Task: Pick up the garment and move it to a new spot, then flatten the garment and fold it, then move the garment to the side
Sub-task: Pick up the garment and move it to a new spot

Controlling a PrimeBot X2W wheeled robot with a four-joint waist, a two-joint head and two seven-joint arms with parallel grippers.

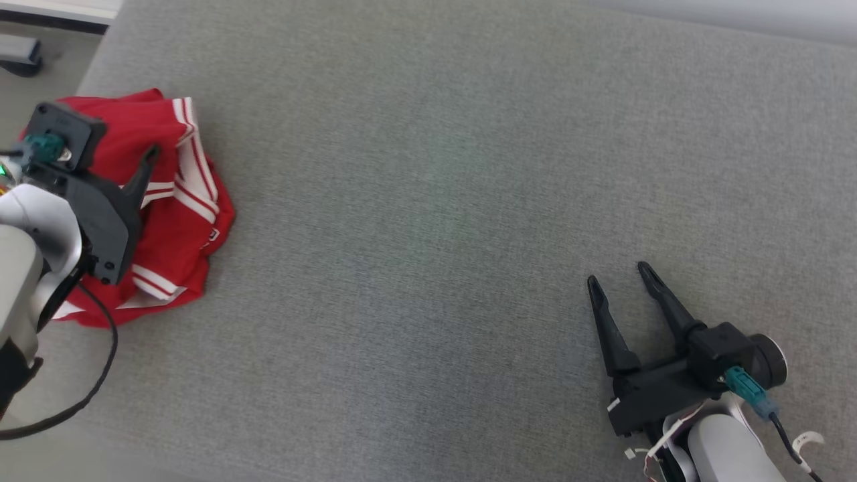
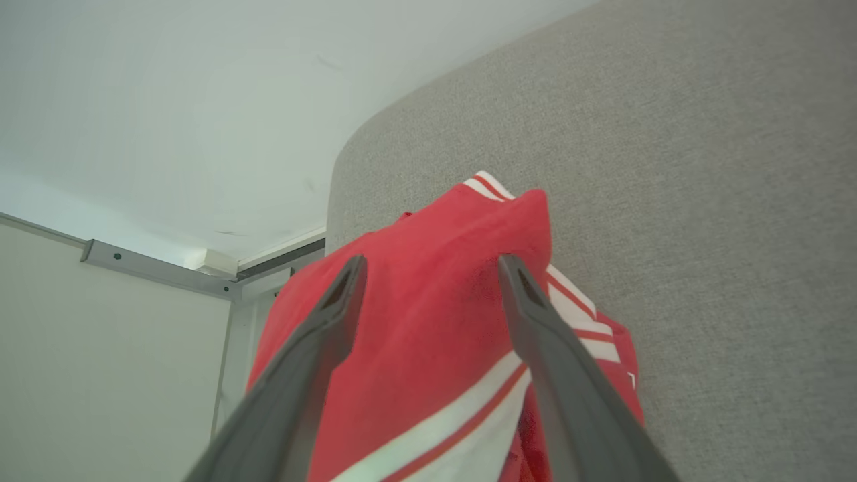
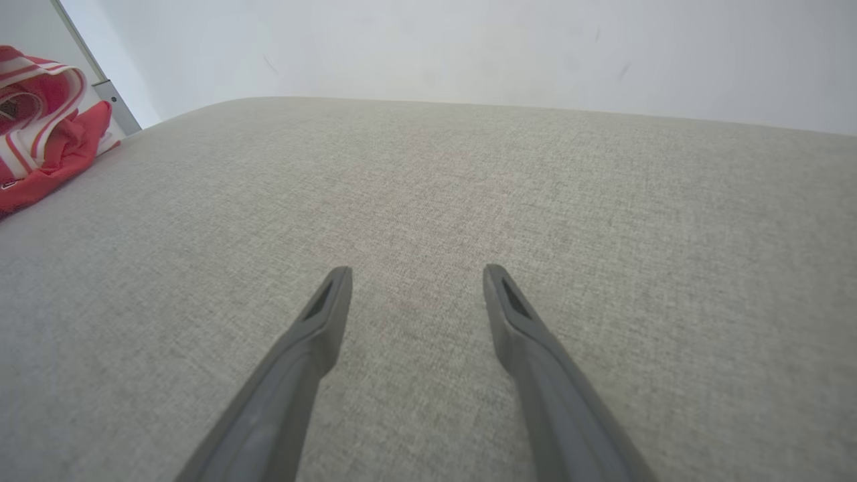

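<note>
Your left gripper (image 2: 432, 264) stands with its fingers spread wide and nothing between them, poised over the crumpled red garment (image 1: 177, 227); you can't tell from here whether the tips touch the cloth. Your right gripper (image 1: 619, 274) is just as wide and empty, well apart from it above bare fabric. The garment, red with white stripes, lies bunched in a heap at the left edge of the grey upholstered surface (image 1: 435, 201), near its far corner.
</note>
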